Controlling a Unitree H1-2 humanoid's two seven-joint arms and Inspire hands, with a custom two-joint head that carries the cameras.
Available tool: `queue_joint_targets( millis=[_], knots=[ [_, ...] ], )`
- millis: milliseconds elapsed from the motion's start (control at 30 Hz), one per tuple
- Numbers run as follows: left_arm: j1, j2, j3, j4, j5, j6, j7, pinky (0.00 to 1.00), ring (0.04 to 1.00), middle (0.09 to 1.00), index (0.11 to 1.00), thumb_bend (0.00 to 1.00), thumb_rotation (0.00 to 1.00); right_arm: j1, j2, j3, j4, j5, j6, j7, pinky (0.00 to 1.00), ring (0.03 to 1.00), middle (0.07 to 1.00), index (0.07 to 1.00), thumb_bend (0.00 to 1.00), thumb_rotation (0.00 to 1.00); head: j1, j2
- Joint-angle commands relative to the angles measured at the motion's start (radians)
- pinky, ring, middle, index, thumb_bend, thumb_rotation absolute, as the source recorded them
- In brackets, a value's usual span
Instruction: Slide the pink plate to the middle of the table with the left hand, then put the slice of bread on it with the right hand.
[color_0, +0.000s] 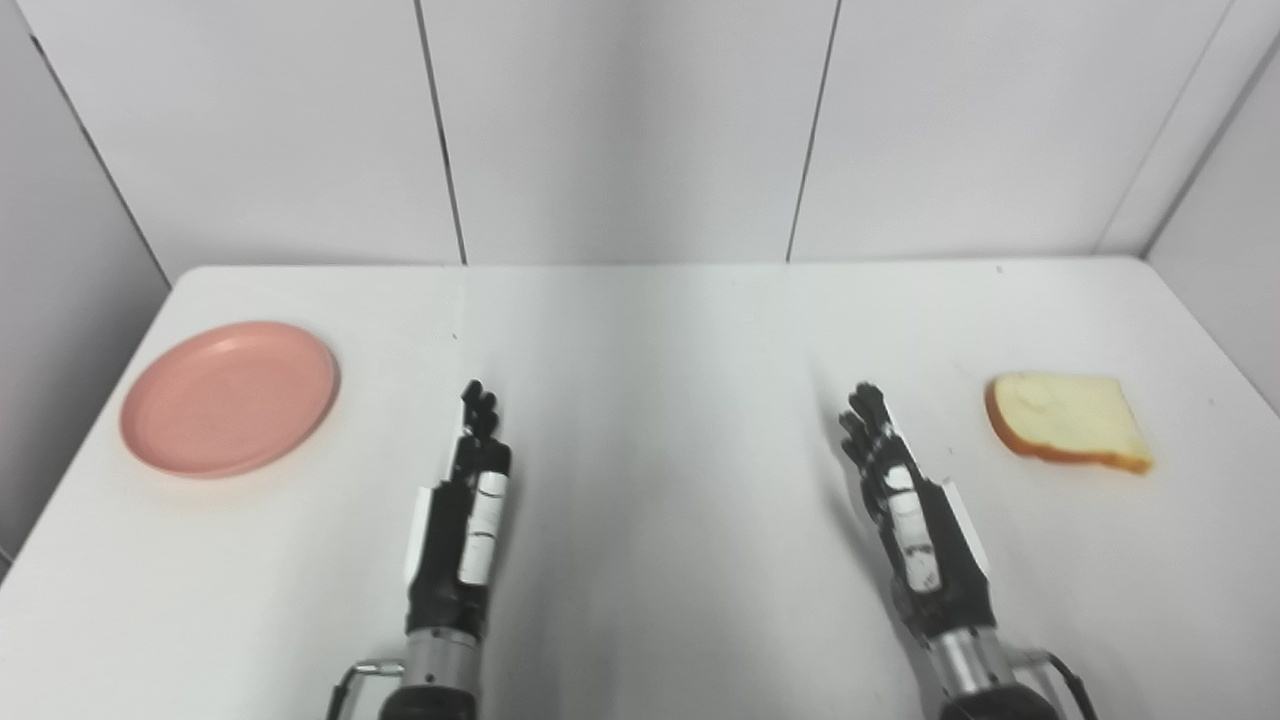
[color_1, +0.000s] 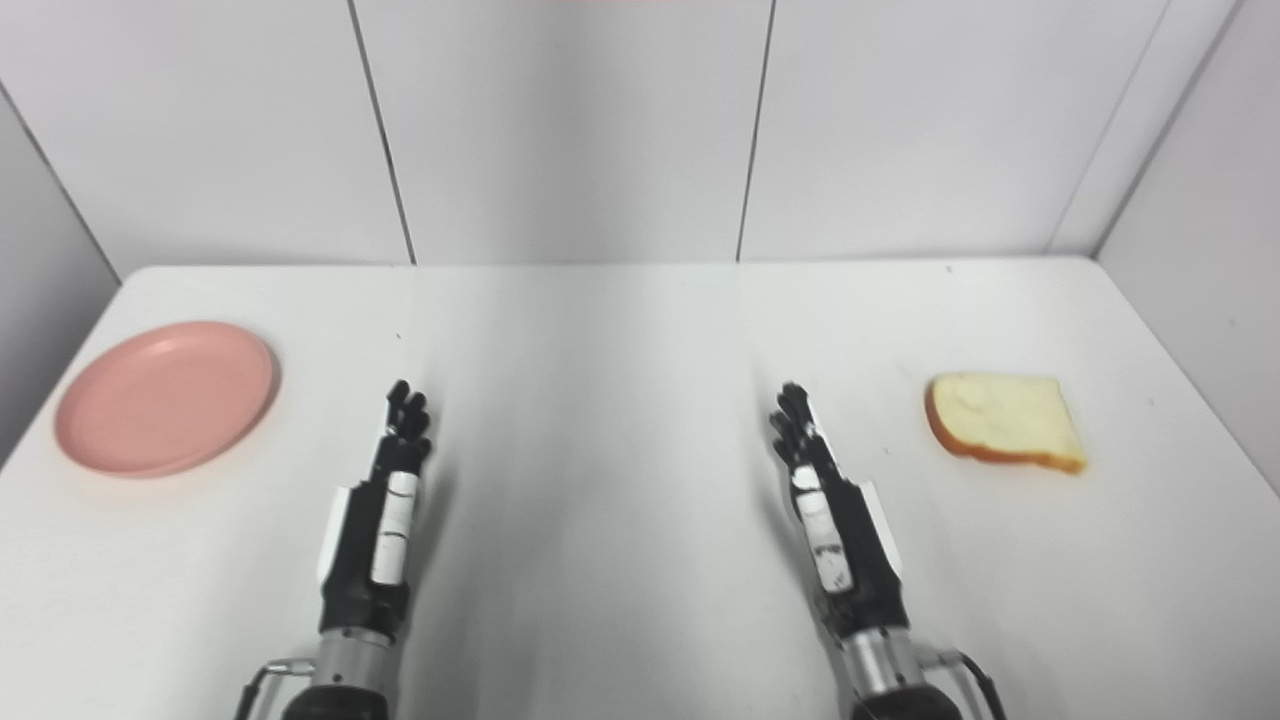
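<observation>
Nothing is done yet: the pink plate (color_0: 229, 397) sits well left of my left hand (color_0: 465, 510), the bread (color_0: 1066, 419) right of my right hand (color_0: 912, 515); both hands empty, fingers extended.

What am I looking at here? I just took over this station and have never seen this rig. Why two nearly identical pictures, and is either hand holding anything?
Both pictures come from two cameras side by side on the robot's head, looking down at a white table; that is why they nearly match. The two black arms entering from the bottom are the robot's own. The left hand and right hand are both open and hold nothing, with fingers pointing away from the robot. A pink plate lies at the left side of the table, with nothing on it. A slice of bread lies at the right. Neither hand touches either thing.
</observation>
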Motion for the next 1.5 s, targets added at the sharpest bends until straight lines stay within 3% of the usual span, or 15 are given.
queue_joint_targets(
  millis=[0, 267, 700, 933, 1167, 1467],
  knots=[
    [0.020, -0.013, -0.005, 0.071, 0.006, -0.055, 0.023, 1.00, 1.000, 1.000, 1.000, 0.64, 1.00, 0.048, -0.012, -0.012, 0.112, 0.006, -0.050, 0.009, 1.00, 0.980, 0.993, 0.979, 0.85, 1.00, 0.003, -0.002],
    [0.008, -0.016, -0.012, 0.150, 0.034, -0.131, 0.050, 0.99, 1.000, 1.000, 1.000, 0.64, 0.99, 0.033, -0.014, -0.014, 0.176, 0.023, -0.081, 0.025, 1.00, 1.000, 1.000, 1.000, 0.82, 1.00, 0.041, -0.074],
    [-0.002, -0.022, -0.006, 0.200, 0.043, -0.173, 0.073, 1.00, 1.000, 1.000, 1.000, 0.61, 1.00, 0.023, -0.015, -0.016, 0.211, 0.020, -0.097, 0.027, 1.00, 0.999, 1.000, 1.000, 0.80, 1.00, 0.048, -0.092],
    [0.010, -0.012, 0.028, 0.175, -0.033, -0.205, 0.050, 1.00, 1.000, 1.000, 1.000, 0.64, 0.99, 0.042, 0.008, 0.000, 0.192, -0.005, -0.092, 0.015, 1.00, 1.000, 1.000, 1.000, 0.78, 1.00, 0.021, -0.117],
    [-0.037, 0.020, 0.117, 0.040, -0.201, -0.144, 0.032, 1.00, 0.961, 0.973, 0.960, 0.76, 0.96, 0.061, 0.032, 0.010, 0.172, -0.038, -0.077, -0.001, 1.00, 0.986, 0.984, 1.000, 0.81, 1.00, -0.011, -0.113],
    [-0.230, 0.146, 0.246, -0.059, -0.228, -0.033, 0.041, 0.97, 0.887, 0.865, 0.846, 0.83, 0.96, 0.052, 0.037, 0.006, 0.176, -0.037, -0.084, 0.007, 1.00, 0.963, 0.971, 1.000, 0.82, 1.00, -0.013, -0.112]
  ],
)
